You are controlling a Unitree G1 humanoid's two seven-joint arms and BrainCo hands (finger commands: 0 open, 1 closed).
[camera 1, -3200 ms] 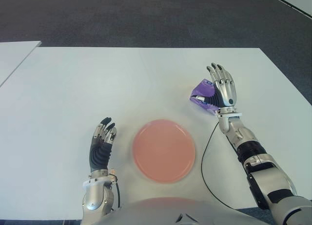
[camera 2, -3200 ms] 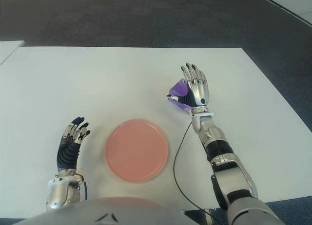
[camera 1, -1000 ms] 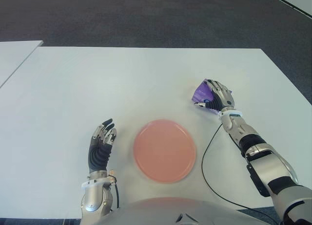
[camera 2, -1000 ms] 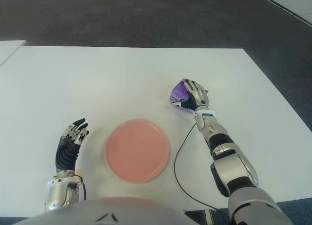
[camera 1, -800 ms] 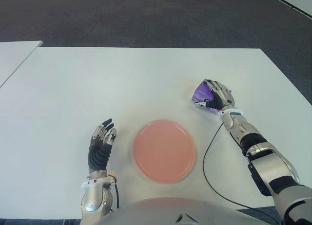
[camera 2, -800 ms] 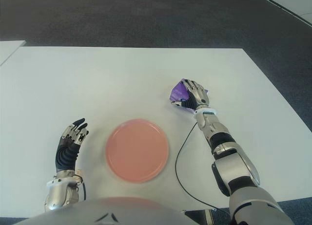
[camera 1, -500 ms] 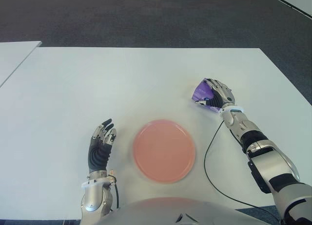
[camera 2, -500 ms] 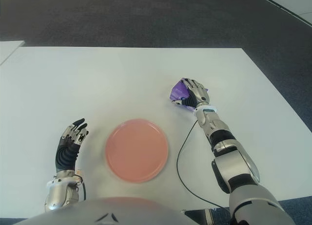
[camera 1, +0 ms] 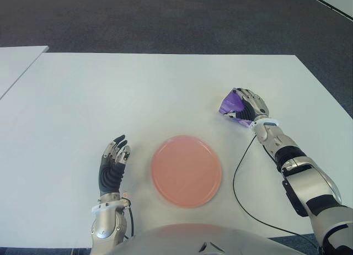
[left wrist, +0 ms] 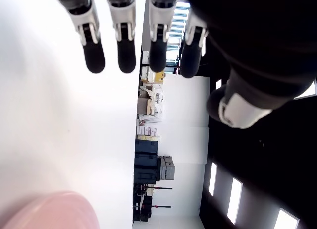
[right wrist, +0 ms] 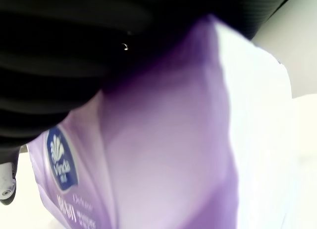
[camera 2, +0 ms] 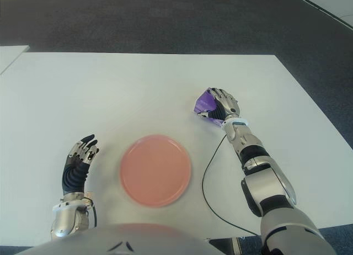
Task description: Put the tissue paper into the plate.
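Right hand (camera 1: 251, 107) curls closed around the purple tissue pack (camera 1: 230, 105), securing it for transfer to the pink plate (camera 1: 186, 170); left hand (camera 1: 113, 165) idles left of the plate, fingers extended, empty.

Right robot hand (camera 1: 251, 106) partly covers tissue pack (camera 1: 231, 105).

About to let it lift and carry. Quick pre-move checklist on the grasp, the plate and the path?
1. Right hand closed on the tissue pack: ok, fingers curl over its top in both eye views.
2. Pack filling the palm: ok, the right wrist view shows purple wrap pressed close against the hand.
3. Pack lifted off the table: cannot tell, contact underneath is hidden.
4. Plate free to receive: ok, nothing lies in it.
5. Path from pack to plate: ok, only bare table and the arm's black cable near it.
6. Left hand out of the way: ok, open, on the plate's left.
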